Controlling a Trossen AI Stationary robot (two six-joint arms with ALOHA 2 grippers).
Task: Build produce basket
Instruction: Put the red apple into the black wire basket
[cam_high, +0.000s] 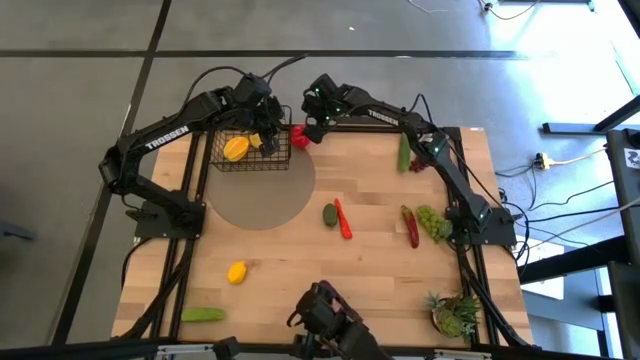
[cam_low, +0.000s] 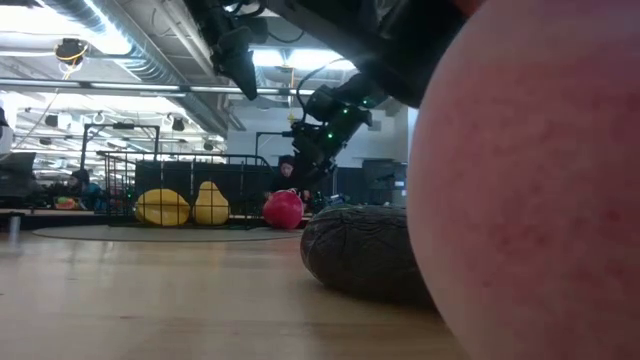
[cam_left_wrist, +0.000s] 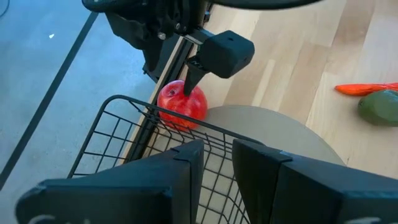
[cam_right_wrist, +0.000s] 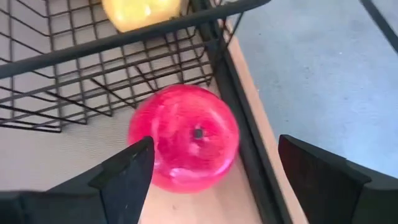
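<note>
Fingers of the right gripper (cam_right_wrist: 208, 171) are spread wide around the apple (cam_right_wrist: 185, 137), outside the basket (cam_high: 250, 150) at 3 o'clock; the left gripper (cam_left_wrist: 217, 168), slightly parted, is held over the basket.

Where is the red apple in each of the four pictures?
High view: the red apple sits at the table's far edge, just right of the basket.
Low view: apple right of the basket.
Left wrist view: apple beyond the basket rim.
Right wrist view: apple centre.
Shared landmark: the basket.
</note>
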